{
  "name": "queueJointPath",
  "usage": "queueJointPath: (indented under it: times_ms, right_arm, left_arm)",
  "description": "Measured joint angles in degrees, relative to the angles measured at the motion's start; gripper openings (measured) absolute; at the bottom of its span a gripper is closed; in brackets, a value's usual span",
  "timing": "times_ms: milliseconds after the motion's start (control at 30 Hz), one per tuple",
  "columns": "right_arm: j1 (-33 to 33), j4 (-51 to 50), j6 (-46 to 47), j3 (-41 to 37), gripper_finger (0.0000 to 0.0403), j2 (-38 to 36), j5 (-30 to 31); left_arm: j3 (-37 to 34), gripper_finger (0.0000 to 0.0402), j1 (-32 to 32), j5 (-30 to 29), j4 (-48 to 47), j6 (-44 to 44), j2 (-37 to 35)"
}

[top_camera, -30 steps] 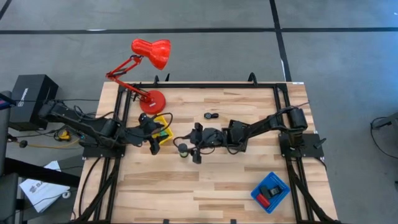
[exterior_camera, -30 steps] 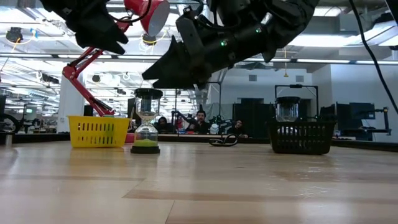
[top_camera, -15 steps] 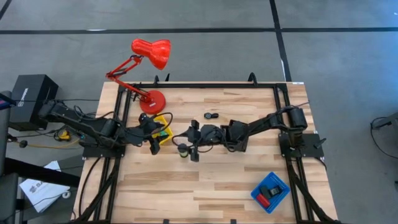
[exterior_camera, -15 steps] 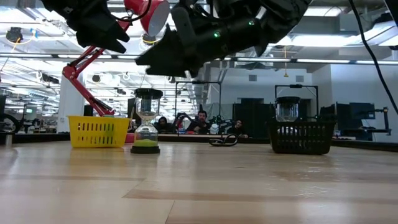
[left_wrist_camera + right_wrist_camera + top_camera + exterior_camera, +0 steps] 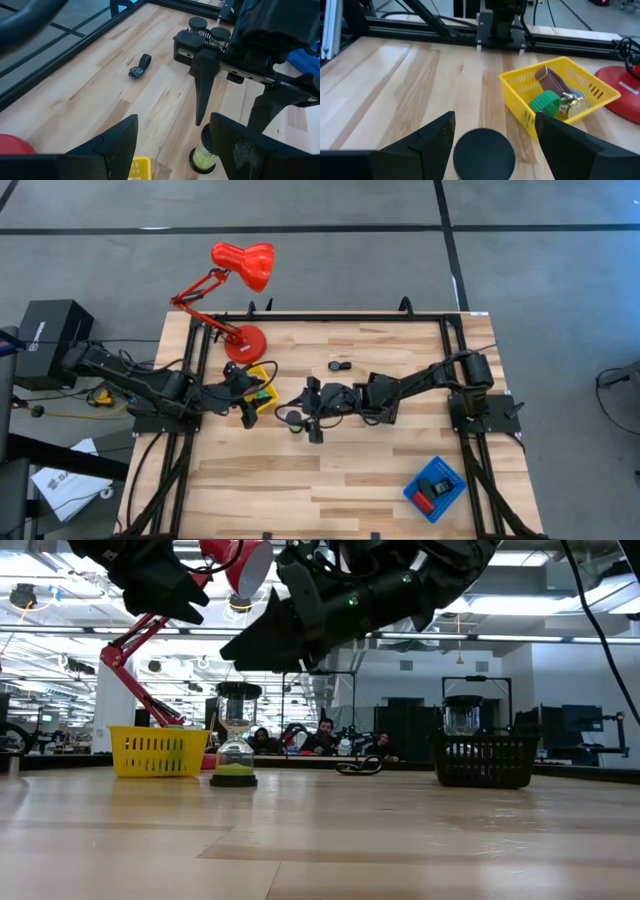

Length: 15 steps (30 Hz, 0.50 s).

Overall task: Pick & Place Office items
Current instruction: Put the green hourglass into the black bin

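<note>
With your right gripper (image 5: 305,411) spread wide just above the hourglass (image 5: 294,420), at nine o'clock of table centre beside the yellow basket (image 5: 262,389), descend straight, centring its black cap (image 5: 483,152), while the left gripper (image 5: 245,394) waits open.

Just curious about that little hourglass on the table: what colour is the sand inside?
Green, settled in the lower bulb of the hourglass; the low view shows it best.

Both arms are matte black, built of boxy jointed segments on square black base plates bolted to black rails. The left claw (image 5: 247,412) and right claw (image 5: 312,420) each carry two long, tapering black fingers (image 5: 202,85). Small green lights glow on the right arm's wrist housing; black cables trail from it.
</note>
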Motion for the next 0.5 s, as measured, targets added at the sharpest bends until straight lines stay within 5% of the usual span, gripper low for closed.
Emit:
queueJointPath:
  times_ms: [500]
  right_arm:
    - [-0.09, -1.61, 2.99, 0.0, 0.0265, 2.82, 0.17]
  left_arm:
    - [0.0, 0.0241, 0.0, 0.0, 0.46, 0.03, 0.0]
